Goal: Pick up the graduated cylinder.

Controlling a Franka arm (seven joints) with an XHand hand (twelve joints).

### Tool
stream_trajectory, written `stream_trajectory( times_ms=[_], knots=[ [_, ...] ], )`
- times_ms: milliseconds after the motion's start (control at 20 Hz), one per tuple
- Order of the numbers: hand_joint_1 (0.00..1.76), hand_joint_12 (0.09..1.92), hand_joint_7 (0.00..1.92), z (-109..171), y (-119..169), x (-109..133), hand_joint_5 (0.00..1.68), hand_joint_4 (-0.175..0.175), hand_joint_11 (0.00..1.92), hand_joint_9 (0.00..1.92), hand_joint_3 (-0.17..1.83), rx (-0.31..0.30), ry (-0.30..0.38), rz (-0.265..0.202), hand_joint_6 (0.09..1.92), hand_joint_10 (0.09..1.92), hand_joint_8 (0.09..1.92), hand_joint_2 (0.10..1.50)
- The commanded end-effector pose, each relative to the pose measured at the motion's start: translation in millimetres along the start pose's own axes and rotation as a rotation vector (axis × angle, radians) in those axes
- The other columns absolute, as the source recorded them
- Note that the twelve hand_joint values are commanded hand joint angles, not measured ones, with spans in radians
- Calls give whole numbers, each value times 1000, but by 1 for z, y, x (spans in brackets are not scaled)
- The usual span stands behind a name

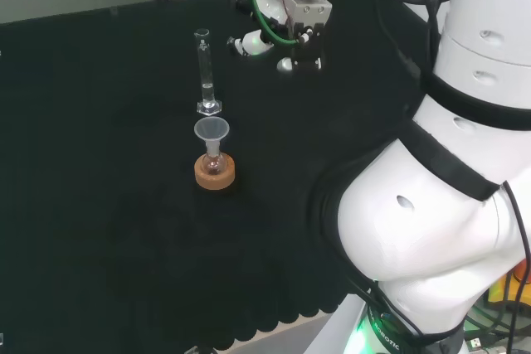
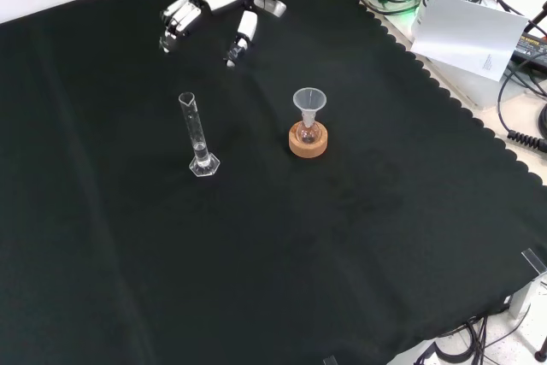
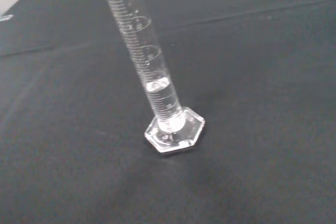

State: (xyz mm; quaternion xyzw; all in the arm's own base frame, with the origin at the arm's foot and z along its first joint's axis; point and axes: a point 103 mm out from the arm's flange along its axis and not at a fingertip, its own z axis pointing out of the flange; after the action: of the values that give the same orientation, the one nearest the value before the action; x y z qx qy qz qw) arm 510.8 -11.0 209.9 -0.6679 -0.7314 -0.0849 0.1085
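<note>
Approach step: hand (image 2: pixel 214 2) splayed, holding nothing, well apart from upright graduated cylinder (image 2: pixel 198 136); next, descent toward tube and closing round it.

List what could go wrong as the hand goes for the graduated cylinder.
1. The graduated cylinder is tall on a small hexagonal base; a sideways nudge from the open hand might tip it.
2. It seems to hold a little clear liquid near the bottom, which could spill.
3. The funnel in the flask on the cork ring stands close by and could get knocked.
</note>
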Motion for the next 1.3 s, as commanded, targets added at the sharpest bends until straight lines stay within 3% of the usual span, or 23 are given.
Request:
stream_trajectory(
  times_ms=[50, 250, 650, 1000, 1300],
  knots=[
    [814, 1346, 275, 35, 10, -4, 298, -25, 250, 471, 456, 18, 80, -57, 87, 612, 624, 765],
    [847, 1343, 275, 50, 16, -8, 301, -32, 263, 472, 520, 31, 137, -89, 87, 606, 628, 722],
    [860, 1343, 275, 75, 28, -15, 359, -42, 256, 467, 538, -22, 267, -112, 87, 605, 633, 705],
    [862, 1338, 296, 98, 40, -15, 366, -50, 264, 489, 567, -23, 350, -187, 87, 602, 640, 683],
    [860, 1337, 300, 115, 47, -9, 387, -48, 264, 497, 575, -30, 428, -214, 87, 601, 641, 676]
  ],
)
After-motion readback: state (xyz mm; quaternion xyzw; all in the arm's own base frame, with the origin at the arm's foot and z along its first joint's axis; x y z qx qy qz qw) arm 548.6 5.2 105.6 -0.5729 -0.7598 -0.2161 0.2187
